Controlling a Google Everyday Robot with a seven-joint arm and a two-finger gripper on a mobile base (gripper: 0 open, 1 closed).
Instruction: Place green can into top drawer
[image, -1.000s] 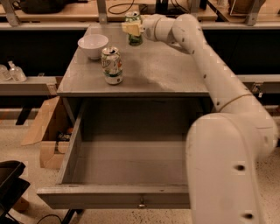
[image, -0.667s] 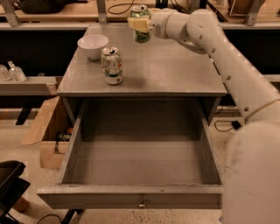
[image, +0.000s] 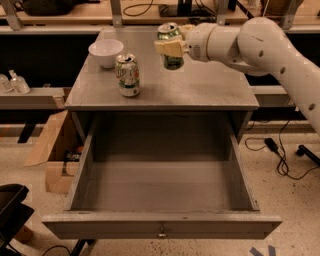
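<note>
The green can (image: 172, 60), dark green with a silver top rim, hangs above the middle of the cabinet top, held upright by my gripper (image: 172, 47). The gripper is shut on the can, its cream fingers (image: 168, 48) across the can's upper half, and the white arm reaches in from the right. The top drawer (image: 161, 226) is pulled fully open below the cabinet top, wide, grey and empty, with a small knob on its front panel. The can is above the cabinet top, behind the drawer opening.
A white-and-green can with a red mark (image: 128, 75) stands on the cabinet top (image: 215, 90) at the left. A white bowl (image: 105, 51) sits behind it. A cardboard box (image: 55, 155) lies on the floor at the left. Cables (image: 280, 155) lie at the right.
The gripper has lifted the green can off the back of the cabinet top and carried it up and towards the front, above the middle of the top.
</note>
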